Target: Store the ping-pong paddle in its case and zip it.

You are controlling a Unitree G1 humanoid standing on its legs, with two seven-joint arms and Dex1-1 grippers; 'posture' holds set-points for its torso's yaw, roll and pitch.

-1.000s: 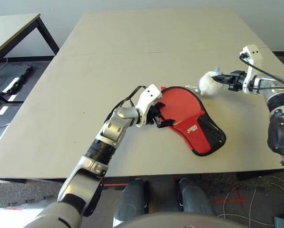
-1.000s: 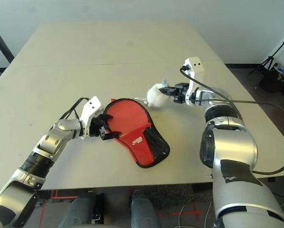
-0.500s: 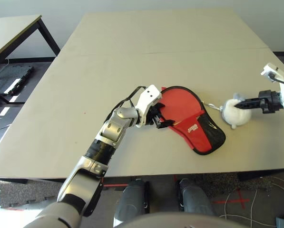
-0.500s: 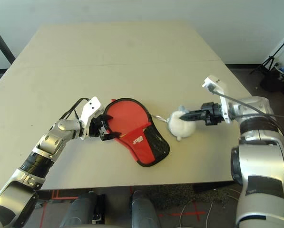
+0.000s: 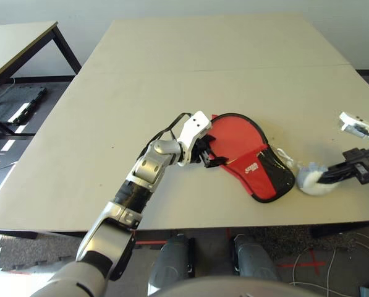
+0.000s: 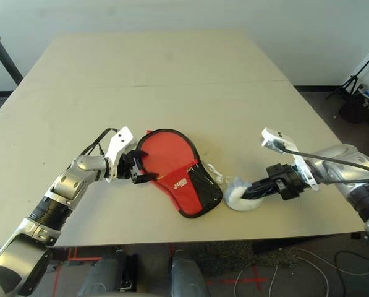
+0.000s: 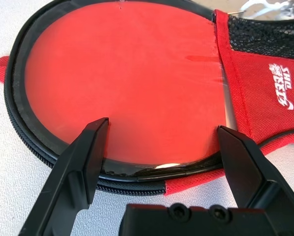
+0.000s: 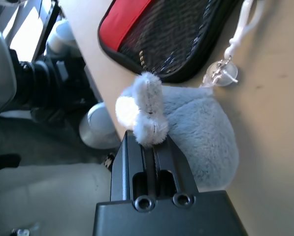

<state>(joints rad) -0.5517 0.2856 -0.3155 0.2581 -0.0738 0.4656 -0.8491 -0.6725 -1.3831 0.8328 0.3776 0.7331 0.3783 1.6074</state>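
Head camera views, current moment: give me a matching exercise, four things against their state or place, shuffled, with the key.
Things:
1. left pincer
2. right pincer
3. case
4. fluffy white charm

States:
A. lies flat on the table, red paddle face showing through its clear round end
B. shut on a tuft of white fur
C. open, fingers over the left edge of the case's round end
D. near the table's front edge, tied by a white cord to the case

Pairs: 1-C, 2-B, 3-A, 4-D
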